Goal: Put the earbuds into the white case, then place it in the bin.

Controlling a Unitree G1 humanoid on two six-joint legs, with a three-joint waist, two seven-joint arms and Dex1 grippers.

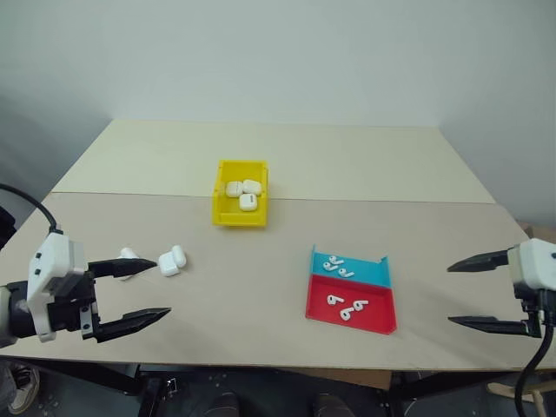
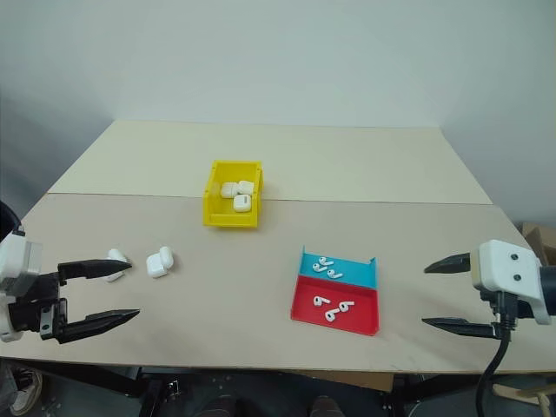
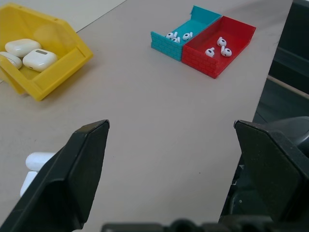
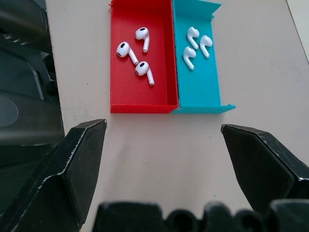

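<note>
Closest to you, your left gripper (image 1: pixel 148 291) hangs over the near left edge of the table (image 1: pixel 261 269) with its two black fingers spread wide and nothing between them, and your right gripper (image 1: pixel 462 294) hangs at the near right edge in the same way, fingers wide apart and empty. Just past your left gripper you see two white cases on the table: one white case (image 1: pixel 172 261) lies free, a little to the right of the upper fingertip, and a second case (image 1: pixel 129 260) sits right behind that finger, partly covered by it, so you cannot tell if they touch. More to the right, between the middle of the table and your right gripper, stand two shallow trays touching each other along one side. The red tray (image 1: pixel 373 317) is the nearer one and it holds three earbuds (image 4: pixel 135 52), lying loose and near each other. The blue tray (image 1: pixel 369 274) is behind it and it holds three more earbuds (image 4: pixel 196 46). Farther away, near the middle of the table, across the seam where the two table boards meet, stands the yellow bin (image 1: pixel 221 213). Inside it you see three more white cases (image 1: pixel 244 191), closed and packed close together toward the near end of the bin
</note>
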